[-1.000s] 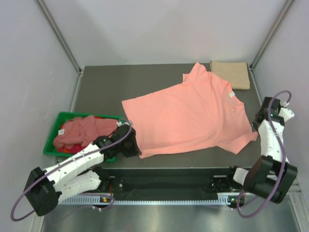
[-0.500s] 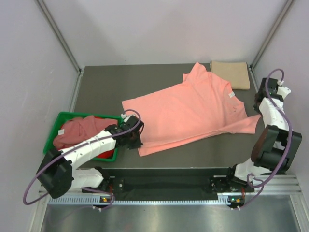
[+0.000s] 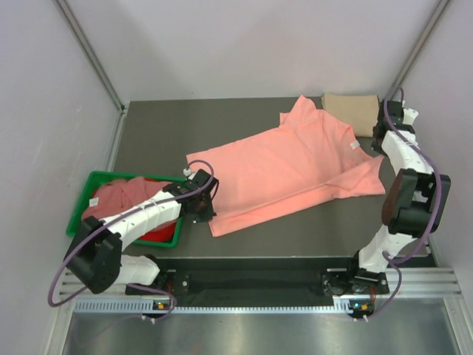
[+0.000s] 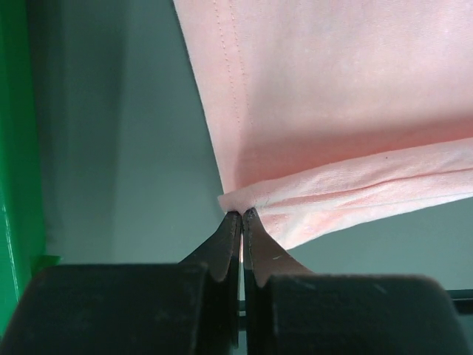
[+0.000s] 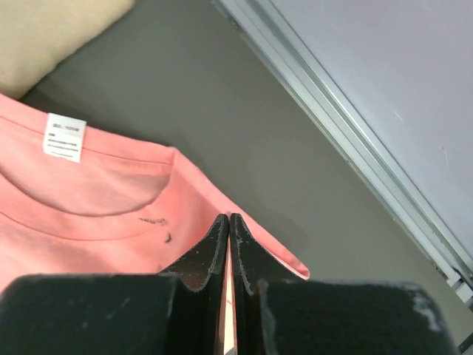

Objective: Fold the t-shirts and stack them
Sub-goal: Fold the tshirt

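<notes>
Left tool (image 4: 242, 214) is clenched on the hem corner of the salmon-pink t-shirt (image 4: 332, 96); right tool (image 5: 229, 219) is pinched shut on the end of its near sleeve. The shirt lies spread on the worktop (image 4: 126, 148) ahead of both tips. It's light and limp, so you'll get sag and drag between grips: hold corners and seams, keep it taut. The folded tan t-shirt (image 5: 44, 37) sits beyond your right tool.
</notes>
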### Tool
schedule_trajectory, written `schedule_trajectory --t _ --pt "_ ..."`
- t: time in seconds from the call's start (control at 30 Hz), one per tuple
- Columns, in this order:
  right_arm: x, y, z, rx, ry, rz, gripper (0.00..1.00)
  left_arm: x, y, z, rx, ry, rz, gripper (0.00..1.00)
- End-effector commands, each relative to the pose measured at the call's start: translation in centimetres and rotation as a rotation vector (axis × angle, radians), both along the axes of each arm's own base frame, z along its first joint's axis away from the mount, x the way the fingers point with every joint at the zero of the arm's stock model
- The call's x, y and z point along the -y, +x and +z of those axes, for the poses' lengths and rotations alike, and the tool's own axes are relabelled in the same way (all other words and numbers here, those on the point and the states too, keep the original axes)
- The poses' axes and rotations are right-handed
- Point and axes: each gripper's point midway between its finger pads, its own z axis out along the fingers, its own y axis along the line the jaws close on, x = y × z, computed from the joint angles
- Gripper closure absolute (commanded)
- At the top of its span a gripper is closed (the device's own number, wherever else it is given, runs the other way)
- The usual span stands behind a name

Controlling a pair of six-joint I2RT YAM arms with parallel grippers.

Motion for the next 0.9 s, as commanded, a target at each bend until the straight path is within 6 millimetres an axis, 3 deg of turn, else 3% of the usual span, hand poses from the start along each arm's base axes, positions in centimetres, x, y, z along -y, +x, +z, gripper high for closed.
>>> schedule_trajectory --t 0.0,0.4,0.6,0.87 --pt "-0.3 2.8 1.8 0.028 -0.057 0.04 1.0 0.1 1.7 1.1 0.045 0.01 -0.004 1.0" --pt "-0.6 5.2 1.3 -0.006 -0.103 0.104 1.0 -0.8 4.2 1.2 0.048 0.043 0.018 1.0" --pt "-2.5 7.4 1.1 0.028 -0.1 0.197 1.0 -1.4 4.6 0.6 0.036 0.059 0.027 1.0" --pt "-2.2 8.7 0.6 -0.004 -0.141 0.212 1.0 -1.6 5.0 0.3 0.027 0.054 0.028 1.0"
